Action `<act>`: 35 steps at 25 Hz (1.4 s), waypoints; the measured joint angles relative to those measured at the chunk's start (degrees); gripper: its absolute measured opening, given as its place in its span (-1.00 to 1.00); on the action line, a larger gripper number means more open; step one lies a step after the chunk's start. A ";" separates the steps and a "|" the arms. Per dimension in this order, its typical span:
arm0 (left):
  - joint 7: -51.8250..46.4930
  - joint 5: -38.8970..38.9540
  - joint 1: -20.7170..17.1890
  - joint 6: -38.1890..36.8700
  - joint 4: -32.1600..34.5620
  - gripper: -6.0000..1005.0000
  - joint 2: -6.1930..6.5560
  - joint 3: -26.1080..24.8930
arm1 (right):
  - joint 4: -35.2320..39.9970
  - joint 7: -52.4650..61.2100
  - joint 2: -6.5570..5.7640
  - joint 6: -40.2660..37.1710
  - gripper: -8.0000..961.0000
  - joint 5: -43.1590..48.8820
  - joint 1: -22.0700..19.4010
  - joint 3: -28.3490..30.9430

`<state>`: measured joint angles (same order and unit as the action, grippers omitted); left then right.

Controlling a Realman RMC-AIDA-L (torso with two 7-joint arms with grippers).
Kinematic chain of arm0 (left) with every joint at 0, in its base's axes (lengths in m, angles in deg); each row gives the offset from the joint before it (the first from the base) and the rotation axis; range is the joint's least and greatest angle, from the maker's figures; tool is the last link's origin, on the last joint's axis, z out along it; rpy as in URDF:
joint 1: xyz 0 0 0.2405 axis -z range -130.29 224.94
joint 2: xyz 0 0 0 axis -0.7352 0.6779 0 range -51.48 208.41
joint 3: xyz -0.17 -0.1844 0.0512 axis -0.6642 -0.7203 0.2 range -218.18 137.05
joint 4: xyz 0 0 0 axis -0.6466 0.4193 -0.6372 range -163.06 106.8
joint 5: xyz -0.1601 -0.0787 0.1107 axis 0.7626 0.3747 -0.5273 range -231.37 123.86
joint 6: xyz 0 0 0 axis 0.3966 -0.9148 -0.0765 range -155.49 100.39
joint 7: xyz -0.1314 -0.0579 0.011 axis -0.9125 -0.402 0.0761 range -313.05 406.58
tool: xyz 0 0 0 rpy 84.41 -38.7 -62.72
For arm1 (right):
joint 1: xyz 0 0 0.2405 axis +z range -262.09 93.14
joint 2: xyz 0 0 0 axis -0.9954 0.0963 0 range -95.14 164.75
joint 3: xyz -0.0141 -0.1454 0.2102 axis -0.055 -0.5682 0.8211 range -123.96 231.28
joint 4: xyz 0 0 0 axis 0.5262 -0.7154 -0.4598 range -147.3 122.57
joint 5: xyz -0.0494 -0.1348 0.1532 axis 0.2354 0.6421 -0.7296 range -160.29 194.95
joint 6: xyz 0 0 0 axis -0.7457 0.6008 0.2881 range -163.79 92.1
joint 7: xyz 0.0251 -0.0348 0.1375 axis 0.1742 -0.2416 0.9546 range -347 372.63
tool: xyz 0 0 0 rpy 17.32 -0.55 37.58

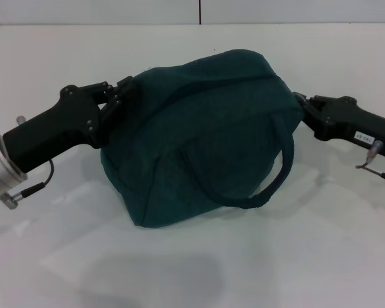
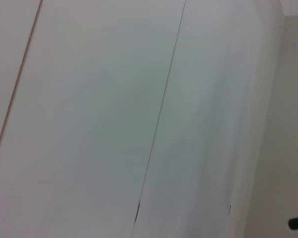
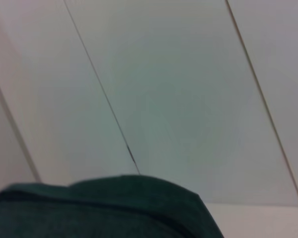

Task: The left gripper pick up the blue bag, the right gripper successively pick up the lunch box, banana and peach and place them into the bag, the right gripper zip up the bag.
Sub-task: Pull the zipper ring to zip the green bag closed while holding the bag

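Note:
The blue bag (image 1: 205, 141) sits bulging on the white table, lifted at its left end; one looped handle (image 1: 279, 176) hangs down its front. My left gripper (image 1: 123, 91) is shut on the fabric at the bag's upper left end. My right gripper (image 1: 300, 104) rests against the bag's upper right end. The bag's top edge (image 3: 109, 208) also fills the low part of the right wrist view. The bag's top looks closed from here. The lunch box, banana and peach are out of view. The left wrist view shows white panels and a small black object at the lower right edge.
The white table (image 1: 256, 263) spreads around the bag, with a white panelled wall (image 1: 199, 11) behind it. A thin cable (image 1: 372, 168) hangs from the right arm near the table's right side.

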<state>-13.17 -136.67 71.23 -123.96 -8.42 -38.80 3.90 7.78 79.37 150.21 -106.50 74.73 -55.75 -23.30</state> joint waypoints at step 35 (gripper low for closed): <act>-1.58 -0.19 0.01 -0.11 0.07 -0.89 0.53 -0.66 | -0.82 1.82 0.22 8.71 -0.94 0.17 2.00 -5.75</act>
<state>-14.75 -136.86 71.23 -124.07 -8.35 -38.27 3.25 6.97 81.20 150.43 -97.79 74.90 -53.75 -29.05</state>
